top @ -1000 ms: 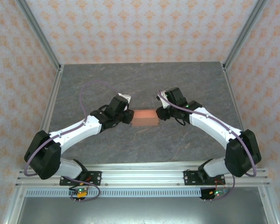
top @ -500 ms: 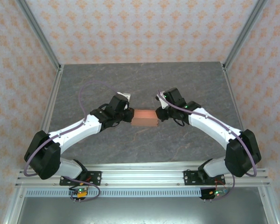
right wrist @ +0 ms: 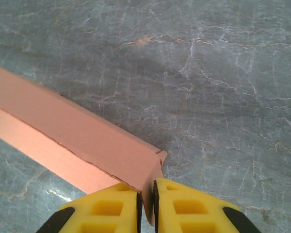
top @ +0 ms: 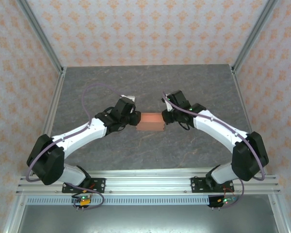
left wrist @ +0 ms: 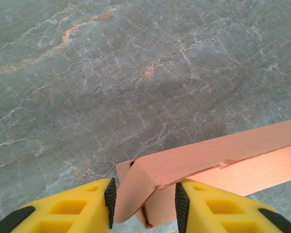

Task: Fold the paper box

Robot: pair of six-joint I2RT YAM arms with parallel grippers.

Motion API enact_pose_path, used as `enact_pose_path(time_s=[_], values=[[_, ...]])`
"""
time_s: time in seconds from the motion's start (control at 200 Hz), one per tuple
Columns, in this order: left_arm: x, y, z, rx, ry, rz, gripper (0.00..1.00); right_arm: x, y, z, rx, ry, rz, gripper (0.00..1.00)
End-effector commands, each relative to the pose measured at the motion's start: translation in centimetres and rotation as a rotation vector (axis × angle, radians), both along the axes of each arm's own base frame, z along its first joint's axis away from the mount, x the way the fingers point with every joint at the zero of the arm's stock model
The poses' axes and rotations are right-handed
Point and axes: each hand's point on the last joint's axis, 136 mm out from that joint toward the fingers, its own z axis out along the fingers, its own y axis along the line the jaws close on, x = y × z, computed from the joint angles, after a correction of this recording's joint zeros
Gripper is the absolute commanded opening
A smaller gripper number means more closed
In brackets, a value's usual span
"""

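The paper box (top: 150,122) sits partly folded, its walls raised, around the middle of the grey marbled worktop (top: 150,87), running left to right. The right gripper (right wrist: 146,194) is pinched tight on a thin card flap at its right end. The left gripper (left wrist: 144,194) straddles the left end with its pads right against both sides, but I can't tell if it's actually squeezing.

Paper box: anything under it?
Grey marbled table shows all around the paper box. The patch directly beneath is covered by the card, so that part can't be checked.
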Motion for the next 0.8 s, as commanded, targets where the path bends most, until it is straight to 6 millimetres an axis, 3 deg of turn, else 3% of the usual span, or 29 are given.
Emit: enact_pose_path(time_s=[0.0,0.365,0.796], values=[[0.3,-0.7,0.1,-0.036,0.021,0.027,0.39,0.9,0.1,1.0,0.016,0.030,-0.109,0.17],[0.2,-2.1,-1.3,-0.142,0.089,0.078,0.33,1.1,1.2,1.5,0.072,0.068,-0.162,0.12],[0.3,-1.8,-1.2,-0.159,0.103,0.145,0.27,0.8,1.1,0.3,0.049,0.099,-0.223,0.12]])
